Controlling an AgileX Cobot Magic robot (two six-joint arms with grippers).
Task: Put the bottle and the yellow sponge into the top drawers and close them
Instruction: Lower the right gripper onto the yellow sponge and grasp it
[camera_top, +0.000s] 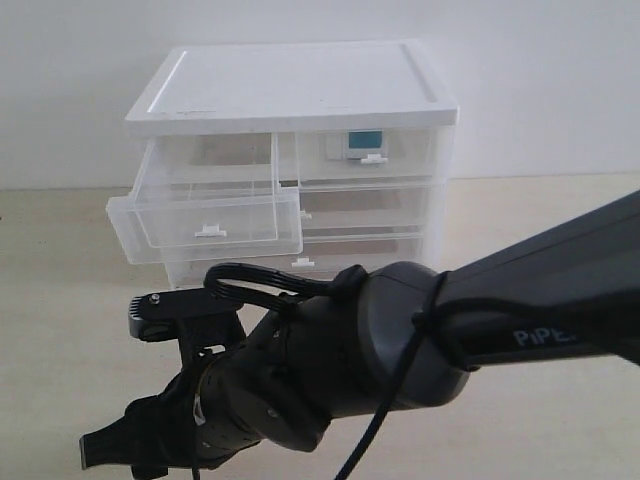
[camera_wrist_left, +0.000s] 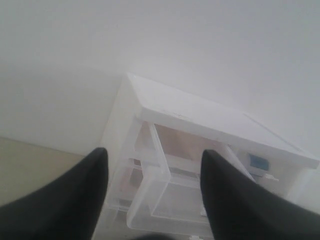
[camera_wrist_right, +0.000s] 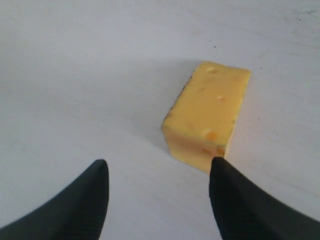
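Right pincer (camera_wrist_right: 158, 162), black fingers apart and empty, over pale tabletop (camera_wrist_right: 75, 75); yellow-orange foam sponge block (camera_wrist_right: 207, 117) lies just ahead, off-centre toward the lower-right finger, long axis running away to upper right; right arm (camera_top: 520, 310) nearer, stretched low, wrist pitched down.
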